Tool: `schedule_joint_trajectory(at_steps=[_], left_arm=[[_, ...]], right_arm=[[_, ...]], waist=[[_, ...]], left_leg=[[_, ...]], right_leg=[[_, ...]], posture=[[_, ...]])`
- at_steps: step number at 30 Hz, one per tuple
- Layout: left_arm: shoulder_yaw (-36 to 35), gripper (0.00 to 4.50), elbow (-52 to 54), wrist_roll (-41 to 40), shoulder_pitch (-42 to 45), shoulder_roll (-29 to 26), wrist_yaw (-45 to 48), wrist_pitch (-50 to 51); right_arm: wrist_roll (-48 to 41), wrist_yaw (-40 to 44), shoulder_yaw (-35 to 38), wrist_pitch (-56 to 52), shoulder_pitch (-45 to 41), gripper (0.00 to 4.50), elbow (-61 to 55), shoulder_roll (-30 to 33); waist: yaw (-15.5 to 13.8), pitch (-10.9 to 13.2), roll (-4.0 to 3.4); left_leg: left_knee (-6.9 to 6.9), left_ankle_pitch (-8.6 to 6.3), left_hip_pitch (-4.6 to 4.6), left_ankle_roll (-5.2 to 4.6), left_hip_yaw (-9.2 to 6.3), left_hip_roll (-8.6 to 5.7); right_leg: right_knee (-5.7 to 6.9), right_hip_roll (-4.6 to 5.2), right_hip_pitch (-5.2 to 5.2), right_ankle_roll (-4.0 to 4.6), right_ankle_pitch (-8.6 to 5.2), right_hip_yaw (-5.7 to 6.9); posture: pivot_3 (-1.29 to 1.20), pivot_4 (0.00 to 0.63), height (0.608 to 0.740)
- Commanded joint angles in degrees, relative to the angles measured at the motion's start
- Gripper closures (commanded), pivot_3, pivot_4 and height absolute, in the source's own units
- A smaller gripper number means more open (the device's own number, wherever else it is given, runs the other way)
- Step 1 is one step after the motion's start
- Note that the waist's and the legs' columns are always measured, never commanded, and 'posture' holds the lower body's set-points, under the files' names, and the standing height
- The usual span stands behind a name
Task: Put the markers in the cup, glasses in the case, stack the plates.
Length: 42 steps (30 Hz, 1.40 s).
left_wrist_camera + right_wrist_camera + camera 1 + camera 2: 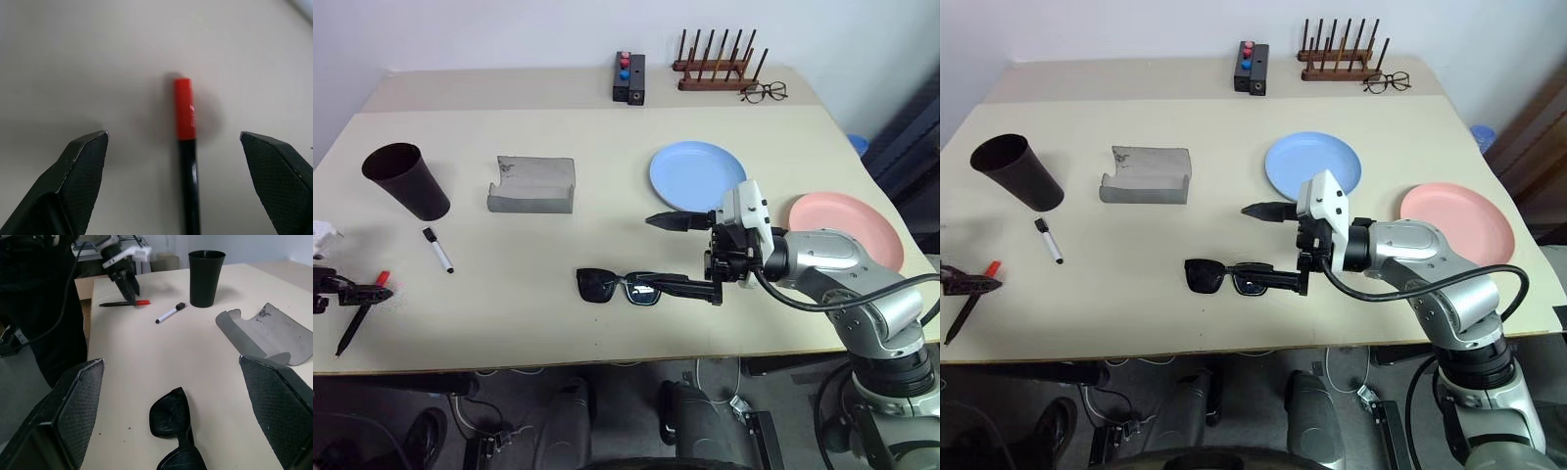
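Task stock as I read it from my station: nothing finished, all three jobs open.

Table [607,127]: carries every item, all loose.

Plates: blue plate [697,174] lies mid-table toward my right; pink plate [847,227] lies near the right edge, well apart from the blue one. Not stacked.

Case [531,183]: grey, lying open between the cup and the blue plate, nothing in it.

Cup [406,180]: dark, upright at the left of the table. I judge no marker is in it, since both are on the table.

Glasses [619,287]: black sunglasses, flat on the table near the front edge, well apart from the case. Not stored.

Markers: white marker [437,250] lies just in front of the cup; red-capped marker [186,147] lies at the front left edge, on the surface.

Right gripper [683,255]: spread wide, pointing across the table toward my left, holding nothing. In the head views one finger lies over the glasses' arm; I cannot tell if it touches. The wrist view shows the glasses between its fingers, ahead of them.

Left gripper [186,161]: spread wide, empty, its fingers either side of the red-capped marker, not touching it.

Remaining, by my estimate: two markers to the cup, glasses into the case, one plate onto the other.
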<state>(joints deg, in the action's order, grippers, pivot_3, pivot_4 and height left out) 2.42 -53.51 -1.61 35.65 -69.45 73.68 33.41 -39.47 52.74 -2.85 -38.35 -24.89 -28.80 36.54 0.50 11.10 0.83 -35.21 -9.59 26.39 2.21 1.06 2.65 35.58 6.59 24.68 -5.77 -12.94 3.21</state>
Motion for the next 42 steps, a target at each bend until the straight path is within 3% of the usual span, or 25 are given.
schedule_joint_trajectory(at_steps=[1, 10, 13, 20, 21, 27, 31, 34, 37, 42], left_arm=[[3.49, 0.03, -2.11, 4.06, 2.86, -1.67, 2.55, -0.03], [6.53, 0.03, -5.87, 7.24, 6.90, 0.20, 5.36, 1.26], [6.09, 0.89, -5.45, 7.01, 5.74, 1.37, 4.52, 1.17], [4.98, 4.26, -5.41, 7.08, 4.58, 2.67, 2.61, -0.27], [4.20, 4.49, -5.29, 6.58, 4.59, 2.62, 2.38, -0.66], [-1.65, 4.49, 0.96, 1.89, 3.33, -1.41, 5.51, 0.50], [-11.43, 4.49, 19.61, -8.88, -10.19, -6.79, 18.03, -0.14], [-21.31, 4.49, 29.31, -14.07, -16.26, -5.53, 17.09, -4.70], [-26.64, 4.49, 34.20, -17.60, -14.24, -1.66, 10.26, -5.81], [-29.63, 4.49, 33.52, -22.53, 0.35, 9.16, -3.42, -10.27]], right_arm=[[0.65, -0.69, 0.66, 1.76, 0.11, 0.00, -1.51, -0.10], [1.43, -1.51, 0.18, 3.00, 0.30, 0.00, -0.86, -0.78], [1.82, -1.85, 0.07, 3.33, 0.66, 0.00, -0.96, -0.79], [2.83, -1.73, 0.15, 3.83, 0.39, 0.00, -0.24, -0.57], [2.93, -1.68, 0.17, 3.90, 0.42, 0.00, -0.18, -0.57], [3.22, -1.65, 0.70, 4.07, 0.51, 0.00, 0.09, -0.46], [3.54, -1.24, 0.63, 4.63, 0.17, 0.00, 1.09, -0.38], [3.80, -0.68, 0.40, 5.20, -0.46, 0.00, 2.09, -0.40], [3.94, -0.06, 0.35, 5.60, -1.37, 0.00, 3.13, -0.63], [5.02, 0.59, -0.52, 6.53, -2.91, 0.00, 4.70, -1.25]], waist=[[-0.02, 0.00, 0.00], [0.02, 0.00, 0.01], [0.03, 0.00, 0.00], [-0.04, -0.02, -0.04], [-0.06, -0.03, -0.05], [-0.25, -0.02, 0.01], [0.34, -0.01, 0.20], [0.21, 0.01, 0.15], [-0.08, 0.01, 0.11], [-1.06, -0.01, 0.18]], left_leg=[[-0.01, 0.00, 0.00, 0.00, 0.01, 0.02], [-0.02, 0.00, 0.01, 0.00, 0.04, 0.06], [-0.02, 0.00, 0.00, 0.00, 0.04, 0.07], [-0.03, 0.00, -0.02, -0.01, 0.07, 0.06], [-0.03, 0.00, -0.02, -0.01, 0.07, 0.06], [-0.07, 0.00, -0.01, -0.01, 0.07, 0.07], [-0.07, 0.00, 0.07, 0.00, 0.08, 0.12], [0.00, 0.00, 0.02, 0.00, 0.17, 0.14], [-0.05, 0.00, 0.02, 0.00, 0.22, 0.21], [-0.28, 0.02, 0.01, -0.03, 0.30, 0.21]], right_leg=[[0.01, 0.00, 0.00, 0.00, 0.00, 0.00], [0.00, 0.00, 0.01, 0.01, 0.00, 0.00], [0.01, 0.00, 0.01, 0.01, 0.00, 0.00], [0.01, 0.01, -0.01, 0.01, 0.00, -0.02], [0.01, 0.01, -0.01, 0.01, 0.00, -0.02], [0.07, 0.02, -0.01, 0.01, -0.01, -0.01], [0.01, 0.02, 0.05, 0.03, 0.00, -0.01], [0.03, 0.11, 0.09, 0.05, 0.00, -0.02], [0.14, 0.08, 0.11, 0.07, -0.01, 0.02], [0.30, 0.06, 0.00, 0.02, 0.01, 0.02]], posture=[[0.00, 0.150, 0.740], [0.00, 0.150, 0.740], [0.00, 0.150, 0.740], [0.00, 0.150, 0.740], [0.00, 0.150, 0.740], [0.00, 0.150, 0.740], [0.00, 0.150, 0.740], [0.00, 0.150, 0.740], [0.00, 0.150, 0.740], [0.00, 0.150, 0.740]])
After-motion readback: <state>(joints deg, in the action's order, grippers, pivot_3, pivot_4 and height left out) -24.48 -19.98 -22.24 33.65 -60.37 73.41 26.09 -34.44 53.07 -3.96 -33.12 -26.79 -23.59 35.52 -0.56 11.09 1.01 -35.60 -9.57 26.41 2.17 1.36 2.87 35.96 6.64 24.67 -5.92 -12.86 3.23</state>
